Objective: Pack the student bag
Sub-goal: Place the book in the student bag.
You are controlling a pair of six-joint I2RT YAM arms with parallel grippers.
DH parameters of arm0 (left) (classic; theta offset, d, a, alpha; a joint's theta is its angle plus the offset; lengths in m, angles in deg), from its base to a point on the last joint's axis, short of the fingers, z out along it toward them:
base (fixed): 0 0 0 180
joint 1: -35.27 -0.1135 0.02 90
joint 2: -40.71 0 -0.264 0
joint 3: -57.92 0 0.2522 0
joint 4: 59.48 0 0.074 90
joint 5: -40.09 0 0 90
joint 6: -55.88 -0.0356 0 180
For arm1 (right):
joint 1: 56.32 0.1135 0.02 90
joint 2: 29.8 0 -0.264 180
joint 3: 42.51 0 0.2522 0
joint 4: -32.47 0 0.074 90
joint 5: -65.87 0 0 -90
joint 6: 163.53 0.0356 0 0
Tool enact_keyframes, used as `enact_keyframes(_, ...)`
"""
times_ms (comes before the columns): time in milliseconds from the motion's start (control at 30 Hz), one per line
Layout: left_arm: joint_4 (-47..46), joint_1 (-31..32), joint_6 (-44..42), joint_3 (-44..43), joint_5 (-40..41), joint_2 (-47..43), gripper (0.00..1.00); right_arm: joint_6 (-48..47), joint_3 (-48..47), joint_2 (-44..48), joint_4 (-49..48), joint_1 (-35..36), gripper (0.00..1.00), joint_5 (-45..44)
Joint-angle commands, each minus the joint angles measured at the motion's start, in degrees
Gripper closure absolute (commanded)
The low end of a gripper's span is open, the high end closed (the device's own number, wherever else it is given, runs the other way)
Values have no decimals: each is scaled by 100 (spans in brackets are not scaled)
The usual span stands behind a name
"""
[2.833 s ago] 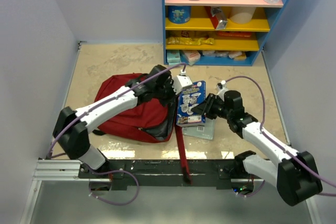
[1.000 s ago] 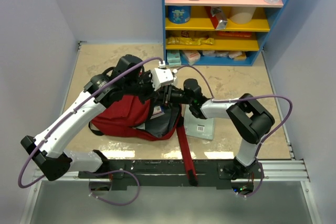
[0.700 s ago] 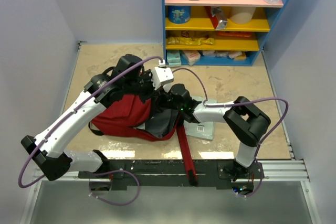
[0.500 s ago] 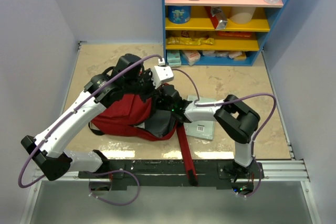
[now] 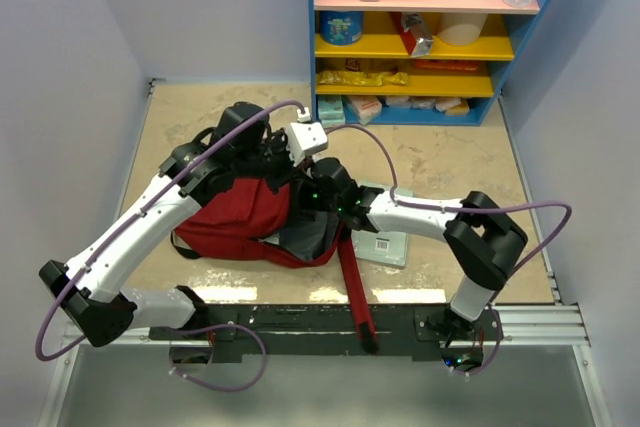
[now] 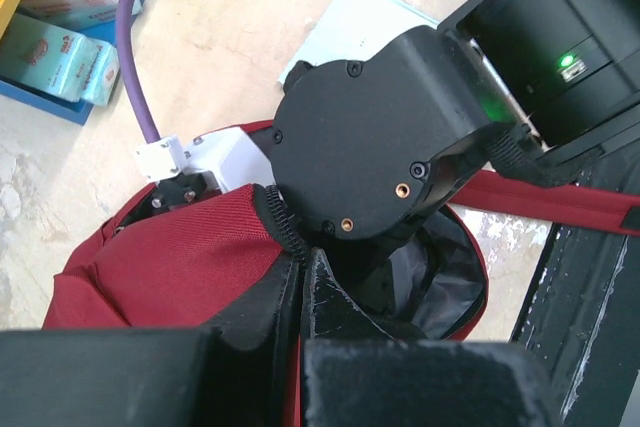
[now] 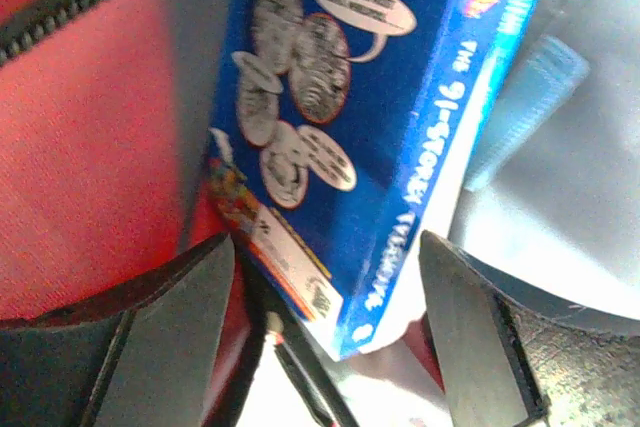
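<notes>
The dark-red student bag lies on the table with its opening facing right. My left gripper is shut on the zipper edge of the opening and holds it up; in the left wrist view the gripper pinches that edge. My right gripper reaches into the opening, its black wrist filling the mouth. In the right wrist view a blue book lies inside against the red fabric. The right gripper is open, its fingers wide on either side of the book's corner.
A pale notebook lies on the table right of the bag. The bag's long red strap runs toward the near rail. A blue shelf unit with boxes and packets stands at the back. Walls close both sides.
My right gripper has carried the blue book left from the table into the bag's opening and pushed deeper. The left gripper has lifted the bag's edge and still holds it.
</notes>
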Motion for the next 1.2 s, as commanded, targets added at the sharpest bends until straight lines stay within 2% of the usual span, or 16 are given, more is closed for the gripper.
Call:
enact_keyframes(0,-526,-33,64,-38,-162,-79,100,-572,-147,438,978,20,22,-365)
enact_keyframes(100,-535,-41,56,-21,-162,-79,100,-669,-15,623,1094,20,22,-550)
enact_keyframes(200,-561,-41,56,15,-162,-79,100,-546,126,589,648,20,25,-445)
enact_keyframes(467,-614,-41,91,14,-145,-44,100,-590,-375,131,356,82,45,-23)
enact_keyframes(500,-649,-41,99,32,-127,8,100,-599,-375,201,521,56,43,-49)
enact_keyframes(600,-693,-41,91,67,-74,140,100,-695,28,648,777,-207,29,-268)
enact_keyframes(667,-728,-41,56,137,-65,202,100,-765,553,1377,926,-637,21,-356)
enact_keyframes(733,-764,-41,29,216,-57,272,100,-827,880,2130,1164,-1102,9,-357)
enact_keyframes(767,-772,-50,38,234,-74,290,100,-888,1056,2361,1269,-1227,8,-374)
enact_keyframes(833,-746,-59,47,234,-92,308,90,-1151,1128,2809,1918,-1568,2,-409)
enact_keyframes(900,-685,-59,38,191,-83,273,84,-1301,1259,3074,2534,-1815,1,-541)
enact_keyframes(967,-615,-50,12,129,-57,255,67,-1451,1530,3486,3007,-2290,1,-637)
enact_keyframes(1000,-519,-59,-6,7,-13,264,54,-1573,1602,3602,3193,-2474,1,-829)
enact_keyframes(1067,-395,-59,-76,-195,40,316,43,-1697,1786,3847,3588,-2984,1,-980)
enact_keyframes(1100,-247,-50,-94,-501,58,403,31,-1810,1839,3919,3669,-3221,1,-1103)
enact_keyframes(1167,-18,-50,-146,-854,32,535,24,-1846,1971,4050,3818,-3389,1,-1174)
